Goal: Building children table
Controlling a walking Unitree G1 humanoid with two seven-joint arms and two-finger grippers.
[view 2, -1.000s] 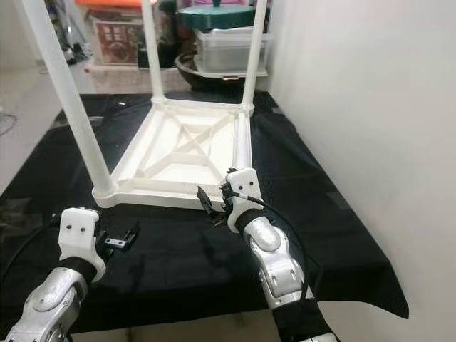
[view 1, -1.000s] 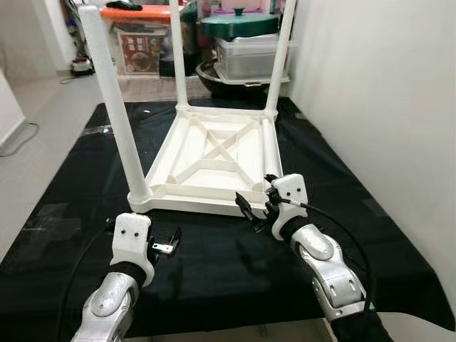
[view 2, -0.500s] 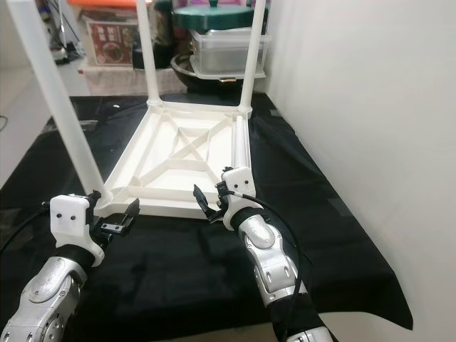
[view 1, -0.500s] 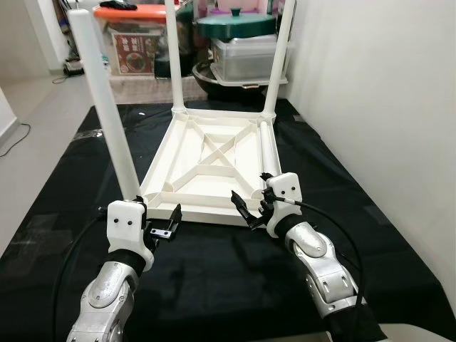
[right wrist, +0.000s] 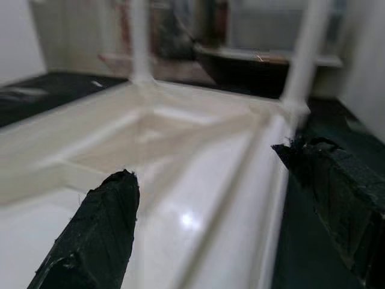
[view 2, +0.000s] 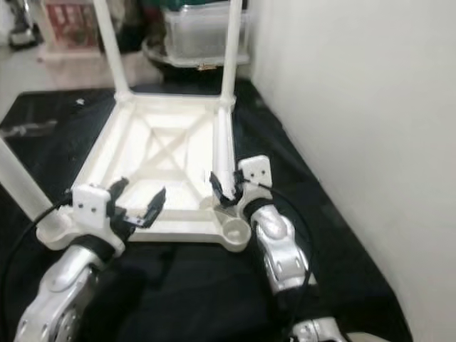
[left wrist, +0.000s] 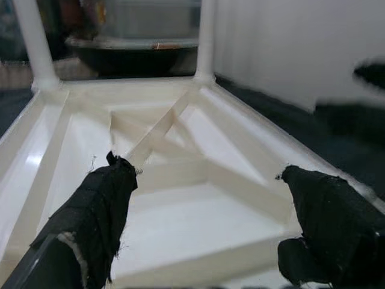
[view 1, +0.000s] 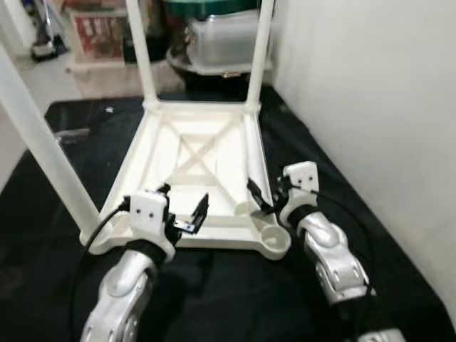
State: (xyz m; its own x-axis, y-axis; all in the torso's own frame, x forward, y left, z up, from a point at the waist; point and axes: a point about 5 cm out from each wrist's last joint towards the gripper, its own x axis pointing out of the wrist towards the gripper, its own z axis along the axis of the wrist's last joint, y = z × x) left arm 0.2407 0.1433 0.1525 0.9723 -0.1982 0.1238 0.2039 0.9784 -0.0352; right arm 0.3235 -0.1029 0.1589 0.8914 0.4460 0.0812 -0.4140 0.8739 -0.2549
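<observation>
At frame centre the upturned children's table lay on a black cloth, probably so legs could be fitted; left hand and right hand, both wide and empty, hovered over its near edge beside an empty leg socket.

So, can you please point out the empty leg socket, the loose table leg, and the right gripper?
empty leg socket (view 1: 273, 236), left eye view, the round hole at the tabletop's near right corner.
loose table leg (view 1: 255, 153), left eye view, mid-length of the lying tube.
right gripper (view 1: 267, 201), left eye view, midway between its fingertips.
</observation>
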